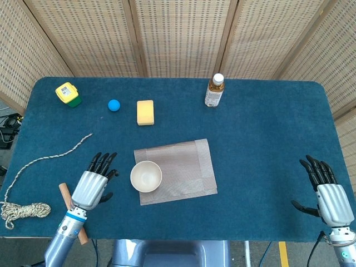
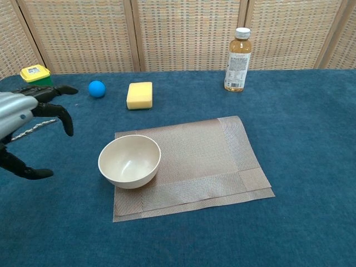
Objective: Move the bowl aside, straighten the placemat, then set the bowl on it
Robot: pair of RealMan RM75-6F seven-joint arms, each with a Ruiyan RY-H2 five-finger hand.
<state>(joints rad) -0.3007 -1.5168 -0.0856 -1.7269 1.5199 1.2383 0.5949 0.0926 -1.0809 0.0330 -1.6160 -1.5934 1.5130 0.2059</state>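
While the placemat (image 1: pixel 177 171) lies askew — long axis left-right — bowl (image 1: pixel 146 176) on it; both hands' fingers (image 1: pixel 103 162) spread.

bowl (image 1: pixel 146 176) on placemat (image 1: pixel 183 167) left edge — left hand (image 1: pixel 93 185) beside

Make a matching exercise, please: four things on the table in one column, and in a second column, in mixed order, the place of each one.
Things:
1. bowl
2. bottle
3. rope
4. wooden stick

Places:
A. at the far edge of the table, standing upright
B. on the left edge of the placemat
C. at the near left edge, partly under the left arm
D. along the left side, ending in a bundle at the near edge

Pairs: 1-B, 2-A, 3-D, 4-C
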